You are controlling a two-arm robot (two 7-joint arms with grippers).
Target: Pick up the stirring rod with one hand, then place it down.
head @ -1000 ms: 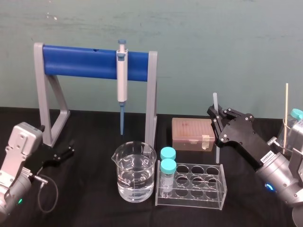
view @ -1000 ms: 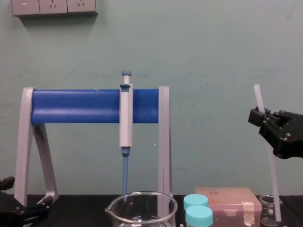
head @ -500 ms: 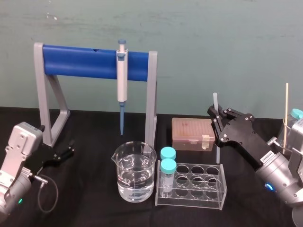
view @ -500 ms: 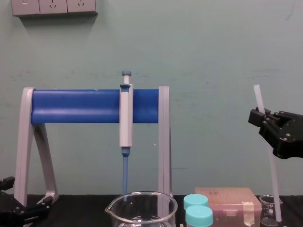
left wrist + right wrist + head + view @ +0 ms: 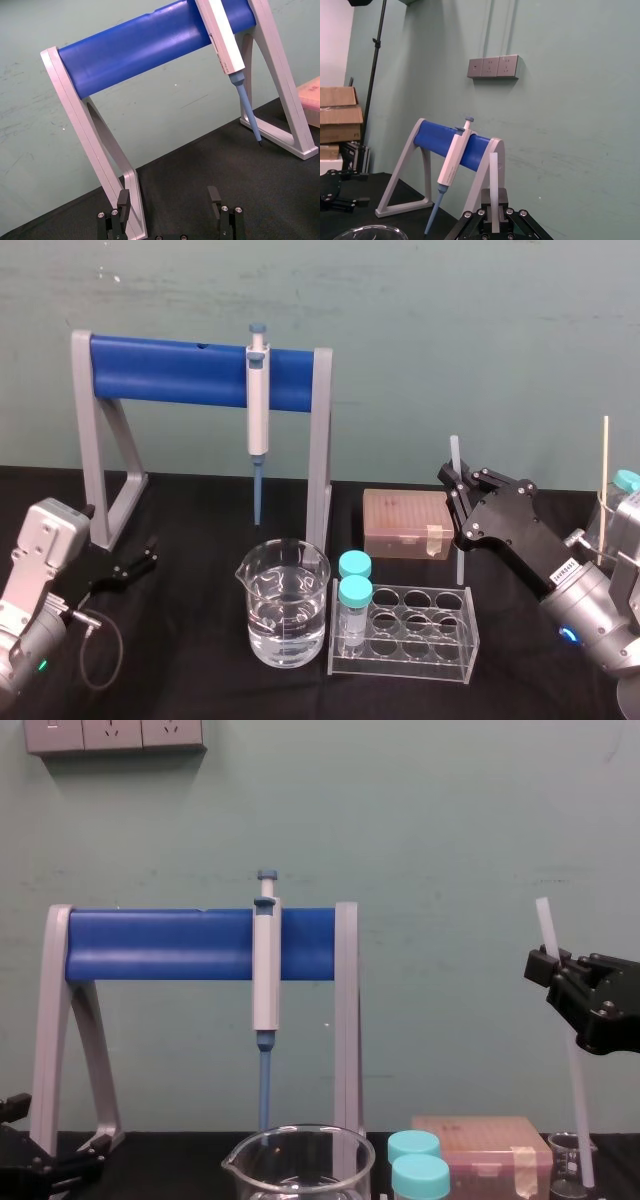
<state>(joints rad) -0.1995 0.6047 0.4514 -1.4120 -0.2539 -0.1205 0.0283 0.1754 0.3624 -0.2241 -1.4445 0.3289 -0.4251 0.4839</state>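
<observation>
Stirring rod (image 5: 577, 1115), upright and clamped near its upper end by the closed right hand (image 5: 545, 966). Nothing has shifted in the last second, so the lift appears paused with the set-down still to come. Its lower end hangs free over the table, not inside the small beaker (image 5: 570, 1167). Tip box (image 5: 405, 523) and tube rack (image 5: 420, 655) crowd the tabletop (image 5: 200, 530) nearby. Left hand (image 5: 138, 565) rests open at the far left.
</observation>
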